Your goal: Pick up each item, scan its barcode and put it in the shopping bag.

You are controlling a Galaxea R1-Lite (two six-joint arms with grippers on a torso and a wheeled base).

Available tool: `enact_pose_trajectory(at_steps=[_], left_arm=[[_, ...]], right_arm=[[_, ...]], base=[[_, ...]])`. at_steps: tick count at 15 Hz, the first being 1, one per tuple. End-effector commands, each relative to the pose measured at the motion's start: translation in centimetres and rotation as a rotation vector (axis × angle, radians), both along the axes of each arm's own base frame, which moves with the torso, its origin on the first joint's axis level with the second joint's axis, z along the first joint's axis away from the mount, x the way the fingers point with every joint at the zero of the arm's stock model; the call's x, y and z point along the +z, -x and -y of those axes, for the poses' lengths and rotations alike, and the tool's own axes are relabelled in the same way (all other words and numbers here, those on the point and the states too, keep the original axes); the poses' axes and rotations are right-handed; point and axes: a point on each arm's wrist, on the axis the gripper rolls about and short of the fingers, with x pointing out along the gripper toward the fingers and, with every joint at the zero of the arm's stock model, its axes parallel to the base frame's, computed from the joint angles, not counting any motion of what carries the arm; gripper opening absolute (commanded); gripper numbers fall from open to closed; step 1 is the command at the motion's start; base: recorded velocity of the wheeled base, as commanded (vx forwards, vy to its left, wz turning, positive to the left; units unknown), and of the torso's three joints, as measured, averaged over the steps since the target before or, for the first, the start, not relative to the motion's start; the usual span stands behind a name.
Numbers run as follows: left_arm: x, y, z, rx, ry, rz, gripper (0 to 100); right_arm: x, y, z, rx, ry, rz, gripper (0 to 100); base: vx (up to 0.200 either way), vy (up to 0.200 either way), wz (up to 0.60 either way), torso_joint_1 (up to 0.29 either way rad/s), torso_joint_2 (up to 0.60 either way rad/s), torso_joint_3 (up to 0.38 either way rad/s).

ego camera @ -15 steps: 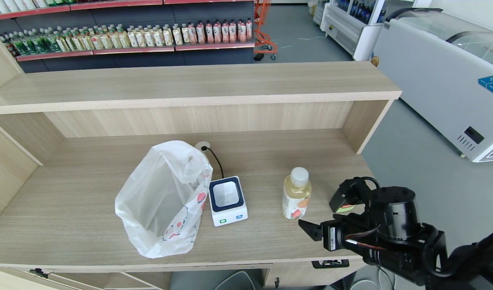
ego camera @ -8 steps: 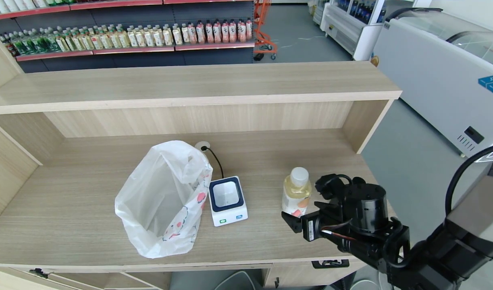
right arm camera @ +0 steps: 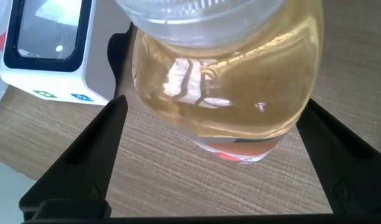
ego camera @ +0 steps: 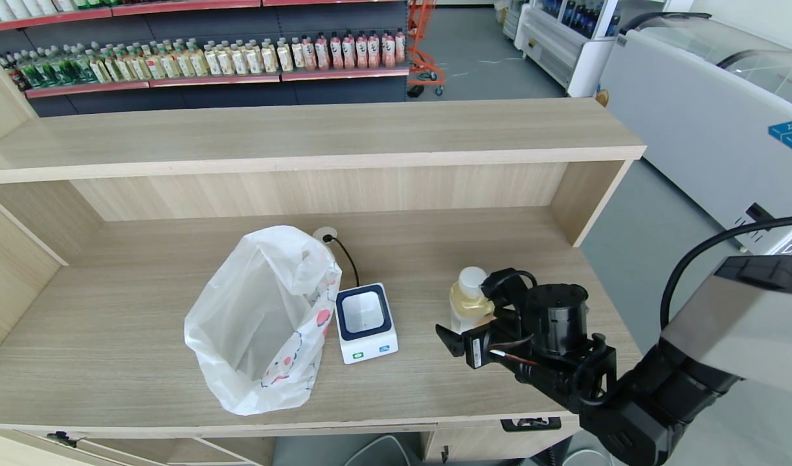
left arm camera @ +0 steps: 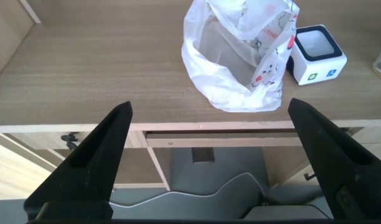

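Bottle (ego camera: 467, 291): upright, at 3 o'clock of scanner (ego camera: 365, 321).
Right claw (ego camera: 470, 314): spread, straddling bottle.
Risk: off-centre closing could tip bottle over.

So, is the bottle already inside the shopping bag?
No, the bottle stands upright on the counter, to the right of the scanner and apart from the shopping bag.

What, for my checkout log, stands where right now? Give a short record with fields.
item: bottle of yellowish drink, upright on the counter, not yet lifted
right gripper: jaws open, one on either side of the bottle
left gripper: jaws open, off the counter's near edge
shopping bag: mouth open, nothing seen inside
scanner: between bag and bottle
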Motion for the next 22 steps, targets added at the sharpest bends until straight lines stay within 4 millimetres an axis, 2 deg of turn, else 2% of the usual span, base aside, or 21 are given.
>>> enact_pose_trajectory(at_steps=[1, 9, 14, 15, 22], left_arm=[[0.0, 0.0, 0.0, 0.0, 0.0, 0.001, 100], [0.0, 0.0, 0.0, 0.0, 0.0, 0.001, 100], [0.0, 0.0, 0.0, 0.0, 0.0, -0.001, 100], [0.0, 0.0, 0.0, 0.0, 0.0, -0.001, 100], [0.0, 0.0, 0.0, 0.0, 0.0, 0.001, 100]], right_arm=[[-0.6, -0.7, -0.6, 0.008, 0.016, 0.009, 100], [-0.5, -2.6, -0.1, -0.015, 0.053, 0.058, 100], [-0.6, -4.2, -0.5, -0.022, 0.037, 0.083, 100], [-0.5, -4.4, -0.7, -0.022, 0.033, 0.089, 0], [-0.1, -4.8, -0.8, -0.02, 0.026, 0.109, 0]], base=[[0.0, 0.0, 0.0, 0.0, 0.0, 0.0], [0.0, 0.0, 0.0, 0.0, 0.0, 0.0], [0.0, 0.0, 0.0, 0.0, 0.0, 0.0], [0.0, 0.0, 0.0, 0.0, 0.0, 0.0], [0.0, 0.0, 0.0, 0.0, 0.0, 0.0]])
